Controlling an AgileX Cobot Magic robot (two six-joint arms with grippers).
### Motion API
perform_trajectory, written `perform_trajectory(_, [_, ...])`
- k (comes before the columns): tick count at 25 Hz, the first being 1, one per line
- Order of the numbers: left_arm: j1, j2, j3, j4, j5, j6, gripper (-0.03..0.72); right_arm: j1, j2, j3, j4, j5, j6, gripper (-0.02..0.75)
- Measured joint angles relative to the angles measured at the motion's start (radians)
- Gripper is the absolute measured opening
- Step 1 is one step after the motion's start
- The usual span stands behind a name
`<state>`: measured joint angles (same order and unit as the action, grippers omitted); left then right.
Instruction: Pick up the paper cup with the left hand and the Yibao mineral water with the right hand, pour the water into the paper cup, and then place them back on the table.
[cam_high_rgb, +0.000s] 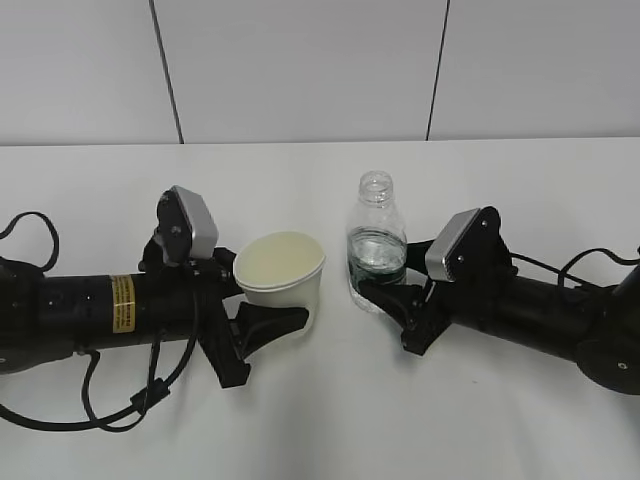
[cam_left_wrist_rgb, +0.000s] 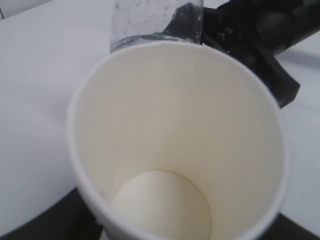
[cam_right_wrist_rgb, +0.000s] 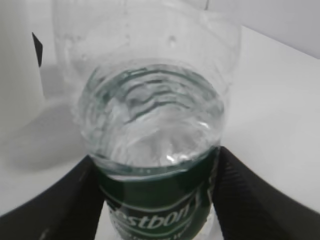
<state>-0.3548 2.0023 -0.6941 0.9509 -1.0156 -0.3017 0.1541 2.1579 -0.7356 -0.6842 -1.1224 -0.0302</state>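
Observation:
The paper cup (cam_high_rgb: 283, 282) is cream-white and empty, and leans a little with its mouth toward the left arm. My left gripper (cam_high_rgb: 285, 305) is shut on its lower wall; one black finger (cam_high_rgb: 272, 326) shows in front and the other is hidden behind the cup. In the left wrist view the cup (cam_left_wrist_rgb: 175, 150) fills the frame. The Yibao mineral water (cam_high_rgb: 377, 245) stands upright and capless, right of the cup. The water (cam_right_wrist_rgb: 150, 115) fills it to just above the green label. My right gripper (cam_high_rgb: 385, 293) is shut on the label band, fingers (cam_right_wrist_rgb: 260, 200) pressing both sides.
The white table (cam_high_rgb: 330, 420) spreads all round both arms. A grey panelled wall (cam_high_rgb: 300, 70) runs behind its far edge. The bottle (cam_left_wrist_rgb: 150, 20) and the right gripper (cam_left_wrist_rgb: 250, 45) stand close beyond the cup's rim in the left wrist view. Black cables (cam_high_rgb: 120, 410) loop by the left arm.

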Motion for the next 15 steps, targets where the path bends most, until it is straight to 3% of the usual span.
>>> perform_trajectory(15, [-0.077, 0.080, -0.086, 0.031, 0.027, -0.020, 0.434, 0.000, -0.049, 0.000, 0.111, 0.004, -0.209, 0.456])
